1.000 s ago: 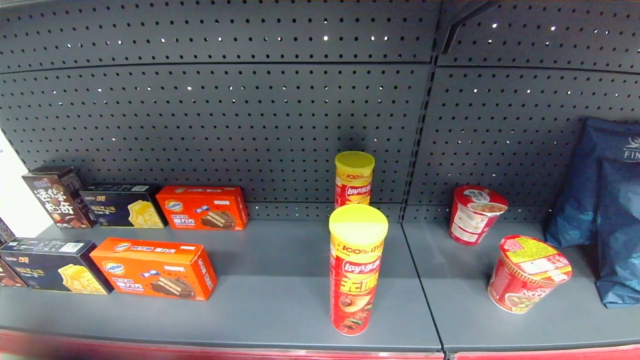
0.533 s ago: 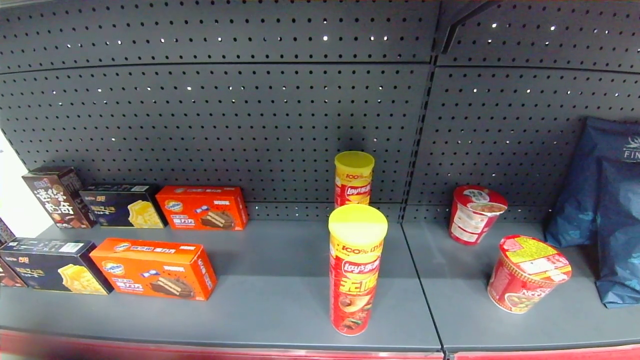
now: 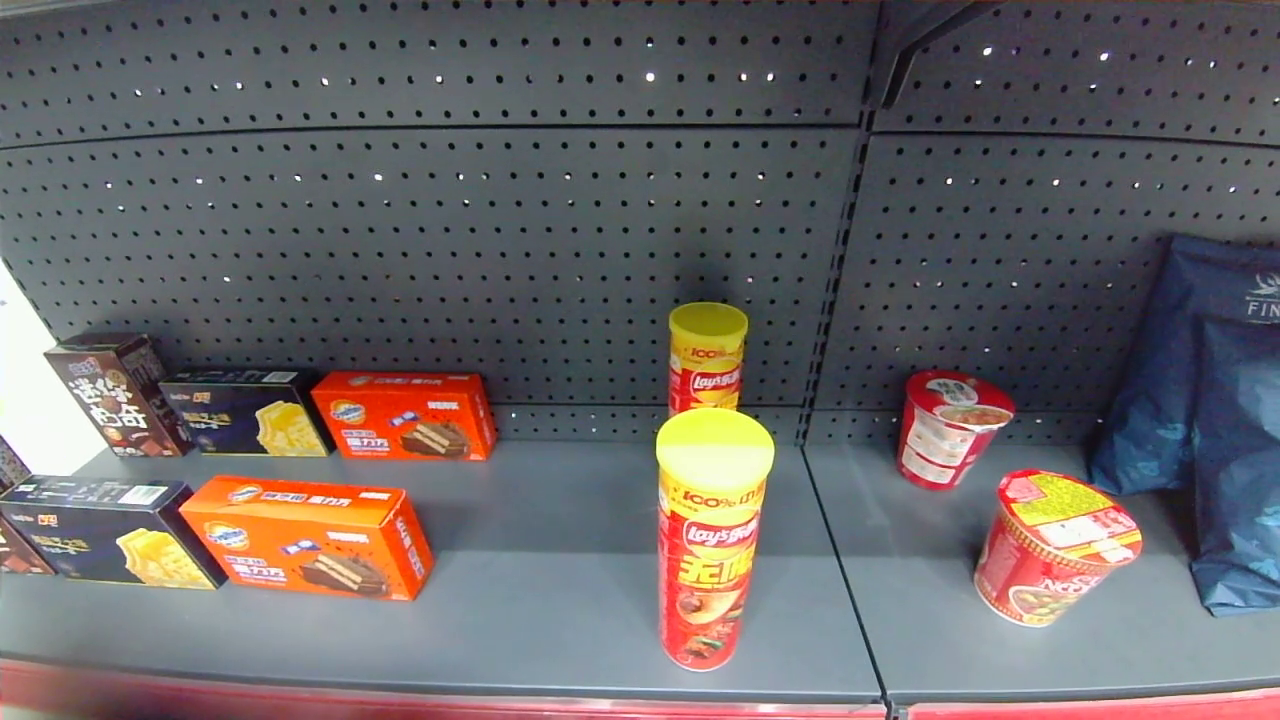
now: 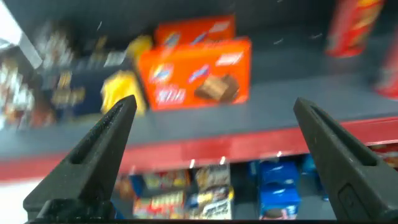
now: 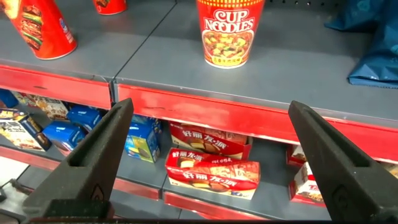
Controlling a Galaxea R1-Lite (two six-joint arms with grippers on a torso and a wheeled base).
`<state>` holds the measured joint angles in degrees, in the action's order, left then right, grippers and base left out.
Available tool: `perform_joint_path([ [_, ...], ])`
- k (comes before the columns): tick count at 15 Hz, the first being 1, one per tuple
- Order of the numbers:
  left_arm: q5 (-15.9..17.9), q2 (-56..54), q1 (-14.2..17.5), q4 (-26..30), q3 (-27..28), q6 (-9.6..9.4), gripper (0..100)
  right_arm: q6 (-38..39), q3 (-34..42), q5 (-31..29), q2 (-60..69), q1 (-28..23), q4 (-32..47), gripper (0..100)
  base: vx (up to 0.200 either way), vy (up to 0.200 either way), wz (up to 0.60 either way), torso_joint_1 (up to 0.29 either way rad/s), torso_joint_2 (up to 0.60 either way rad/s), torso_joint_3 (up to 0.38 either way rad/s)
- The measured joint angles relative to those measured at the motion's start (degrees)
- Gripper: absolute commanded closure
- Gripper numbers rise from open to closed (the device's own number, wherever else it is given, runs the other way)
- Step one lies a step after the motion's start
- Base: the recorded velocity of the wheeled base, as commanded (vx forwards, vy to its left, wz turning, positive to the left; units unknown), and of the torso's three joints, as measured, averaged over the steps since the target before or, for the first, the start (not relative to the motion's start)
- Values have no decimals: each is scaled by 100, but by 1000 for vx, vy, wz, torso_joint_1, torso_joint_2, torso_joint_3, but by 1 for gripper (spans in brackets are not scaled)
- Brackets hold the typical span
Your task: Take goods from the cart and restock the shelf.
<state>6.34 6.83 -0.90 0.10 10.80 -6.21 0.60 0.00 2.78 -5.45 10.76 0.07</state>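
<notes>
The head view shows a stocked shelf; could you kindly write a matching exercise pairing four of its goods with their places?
1. front chip can
2. front noodle cup
3. blue bags
4. front orange box

A. far right, against the back panel
B. left part, standing on its long edge
C. middle, upright near the front edge
D. right part, in front of the rear cup

Pairs: 1-C, 2-D, 3-A, 4-B.

I see bare shelf (image 3: pixel 560 530) between the near orange wafer box (image 3: pixel 305 537) and the near chip can (image 3: pixel 712 540); a narrower gap separates that can from the near noodle cup (image 3: pixel 1055 548) on the right.
</notes>
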Motion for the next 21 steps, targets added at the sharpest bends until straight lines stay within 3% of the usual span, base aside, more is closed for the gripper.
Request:
perform_joint_path([
  [3,1211,1556,-227,4,1122,-160,0,0,0,0,-2,26,2,0,0,0,0,0,0,0],
  [5,1774,2716,-417,0,1690,-216,0,0,0,0,-6,26,6,0,0,0,0,0,0,0],
  [8,2108,4411,-841,-204,2164,-263,0,0,-5,0,-6,-10,9,0,0,0,0,0,0,0],
  [10,2099,5392,-1211,-625,2328,-268,0,2,-5,-5,-6,-33,9,0,0,0,0,0,0,0],
  [13,1599,6769,-1819,-1755,2437,-272,0,2,-5,-7,-6,-40,11,0,0,0,0,0,0,0],
  [15,967,7481,-2175,-2208,2478,-272,0,2,-5,-7,-6,-44,11,0,0,0,0,0,0,0],
  [20,-411,8504,-2743,-2311,2872,-288,0,2,0,-7,-6,-51,11,0,0,0,0,0,0,0],
  [21,-555,8625,-2815,-2327,2955,-282,0,2,0,-7,-6,-51,11,0,0,0,0,0,0,0],
])
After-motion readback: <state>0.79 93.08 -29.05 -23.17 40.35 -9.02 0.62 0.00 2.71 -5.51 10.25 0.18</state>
